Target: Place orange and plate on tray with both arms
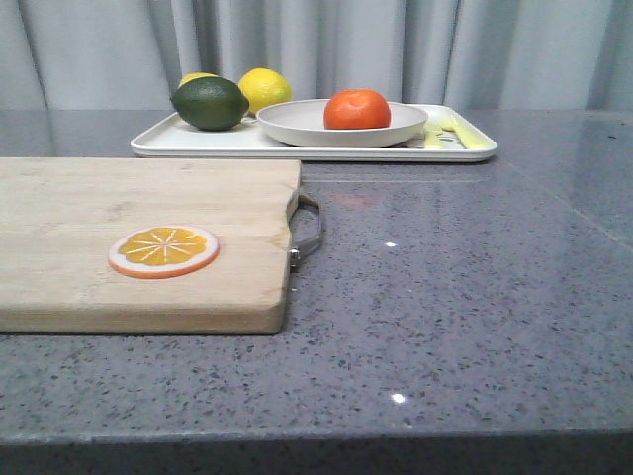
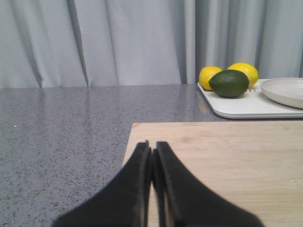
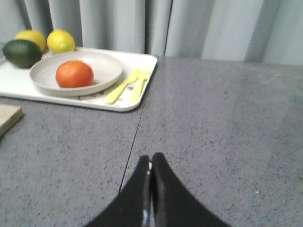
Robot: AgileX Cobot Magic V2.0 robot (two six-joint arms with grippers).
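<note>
The orange (image 1: 357, 109) lies in the off-white plate (image 1: 297, 127), and the plate stands on the white tray (image 1: 168, 144) at the back of the counter. The right wrist view shows the same: orange (image 3: 74, 74), plate (image 3: 106, 68), tray (image 3: 14, 82). The plate's edge (image 2: 284, 90) and the tray (image 2: 236, 106) show in the left wrist view. My left gripper (image 2: 153, 146) is shut and empty over the wooden cutting board's far corner. My right gripper (image 3: 151, 158) is shut and empty over bare counter, well short of the tray. Neither gripper shows in the front view.
A wooden cutting board (image 1: 138, 213) with a metal handle (image 1: 309, 230) lies front left, an orange slice (image 1: 164, 249) on it. On the tray are a dark green lime (image 1: 210, 103), two lemons (image 1: 264, 89) and yellow cutlery (image 1: 445, 134). Grey curtains hang behind.
</note>
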